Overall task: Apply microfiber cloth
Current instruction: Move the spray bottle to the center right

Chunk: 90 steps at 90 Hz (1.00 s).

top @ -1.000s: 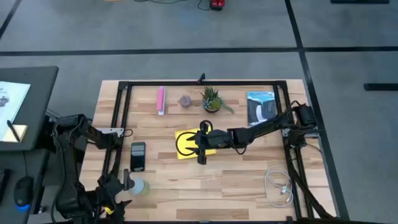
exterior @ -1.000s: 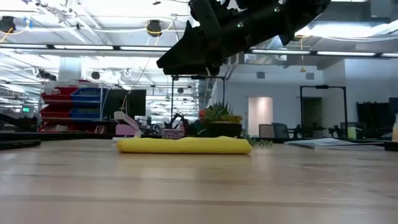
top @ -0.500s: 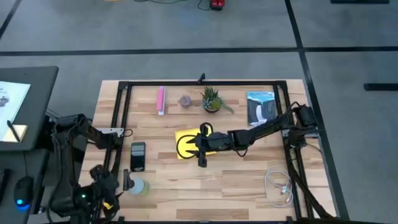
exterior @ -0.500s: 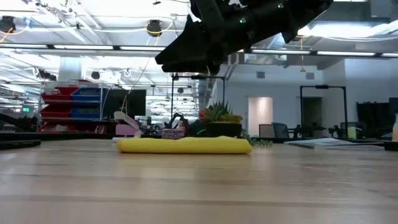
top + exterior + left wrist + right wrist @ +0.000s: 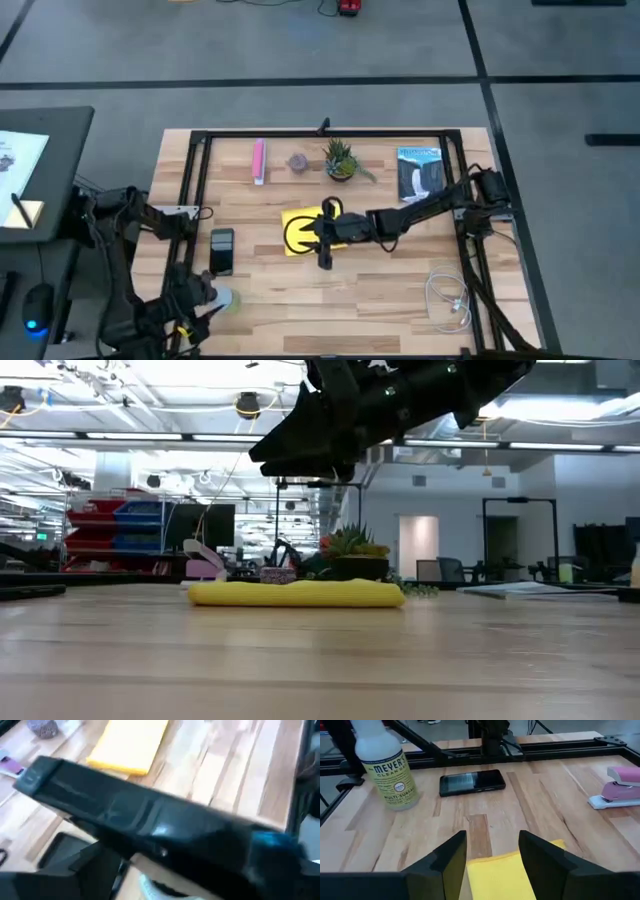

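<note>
Microfiber cloth (image 5: 300, 232) lies flat mid-bench, right of the phone (image 5: 221, 250) and the left tool (image 5: 205, 297), whose grip I cannot tell, while the right tool (image 5: 490, 855) hovers spread above its edge, seemingly pre-grasp, needing to descend and pinch.

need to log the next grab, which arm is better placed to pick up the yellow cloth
Right. The right gripper hangs open directly over the microfiber cloth, fingers straddling its edge. The left gripper is down at the table's near-left corner, by the spray bottle, farther away.
</note>
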Tool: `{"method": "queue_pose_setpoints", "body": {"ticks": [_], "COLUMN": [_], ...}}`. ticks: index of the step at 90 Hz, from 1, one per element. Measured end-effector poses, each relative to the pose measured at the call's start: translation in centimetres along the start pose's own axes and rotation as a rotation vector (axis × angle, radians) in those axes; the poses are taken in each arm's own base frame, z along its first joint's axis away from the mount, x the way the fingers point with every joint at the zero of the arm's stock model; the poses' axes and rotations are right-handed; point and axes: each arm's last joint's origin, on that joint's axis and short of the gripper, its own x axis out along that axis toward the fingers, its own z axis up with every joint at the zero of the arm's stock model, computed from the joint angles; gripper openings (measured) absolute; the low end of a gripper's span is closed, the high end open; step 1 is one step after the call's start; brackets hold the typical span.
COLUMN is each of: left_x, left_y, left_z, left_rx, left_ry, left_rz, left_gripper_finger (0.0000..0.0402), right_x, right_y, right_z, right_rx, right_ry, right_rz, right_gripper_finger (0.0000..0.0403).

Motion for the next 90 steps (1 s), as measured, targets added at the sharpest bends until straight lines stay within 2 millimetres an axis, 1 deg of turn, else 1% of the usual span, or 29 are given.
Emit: {"method": "queue_pose_setpoints", "body": {"ticks": [29,40,54,60,64,72,82,90], "left_x": [0.7,1.0,0.9,0.9,0.8,0.8,1.1,1.4], "left_y": [-0.2,-0.4,-0.4,-0.4,-0.4,-0.4,-0.5,-0.7], "left_z": [0.6,0.8,0.7,0.6,0.6,0.6,0.8,1.1], "left_rx": [-0.084,-0.131,-0.143,-0.149,-0.156,-0.161,-0.173,-0.195], "left_ry": [-0.064,-0.062,-0.027,-0.019,-0.017,-0.017,-0.027,-0.038], "left_rz": [0.0,-0.006,-0.004,-0.007,-0.006,-0.007,-0.005,-0.006], "left_gripper_finger": [0.0326,0.0326,0.0326,0.0319,0.0309,0.0275,0.0214,0.016], "right_x": [0.0,0.0,0.0,0.0,0.0,0.0,-0.1,-0.6], "right_y": [0.2,0.2,0.2,0.2,0.2,0.2,0.3,0.6], "right_z": [0.0,0.0,0.0,0.0,0.0,0.0,0.0,0.4], "right_rx": [-0.004,-0.004,-0.004,-0.005,-0.005,-0.005,-0.001,-0.01], "right_ry": [0.001,0.001,0.001,0.002,0.001,0.002,0.001,-0.005], "right_rz": [0.004,0.004,0.004,0.004,0.004,0.004,0.007,0.009], "right_gripper_finger": [0.017,0.017,0.017,0.017,0.017,0.017,0.017,0.017]}}
